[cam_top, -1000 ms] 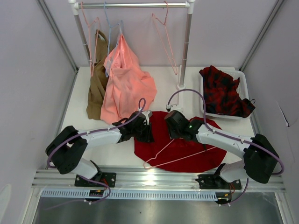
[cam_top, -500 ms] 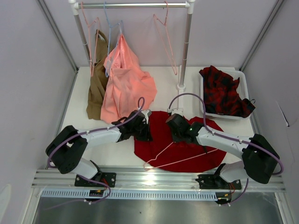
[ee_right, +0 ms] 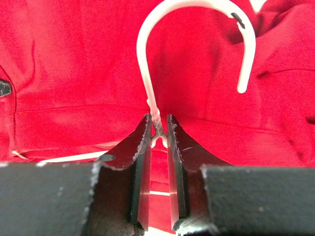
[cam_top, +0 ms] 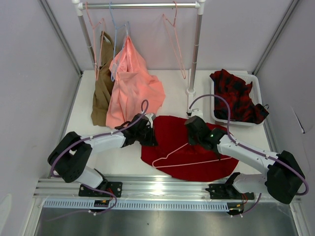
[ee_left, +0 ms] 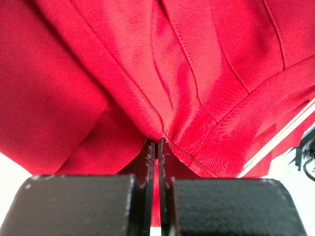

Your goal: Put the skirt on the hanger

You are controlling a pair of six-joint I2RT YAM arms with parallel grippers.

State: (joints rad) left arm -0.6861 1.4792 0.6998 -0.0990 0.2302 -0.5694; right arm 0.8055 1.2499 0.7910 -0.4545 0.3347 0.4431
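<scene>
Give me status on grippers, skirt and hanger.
Left gripper shut on plain deep-red fabric skirt, at edge. Right gripper shut on thin pale-pink wire hanger, at neck. Hanger atop skirt; nothing obstructing.

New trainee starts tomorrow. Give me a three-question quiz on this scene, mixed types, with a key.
1. True or false: the right gripper is shut on the neck of the hanger.
2. The left gripper pinches: A the skirt, B the hanger, C nothing.
3. Fill in: the checked garment lies in a white ___.
Key: 1 true; 2 A; 3 bin.
</scene>
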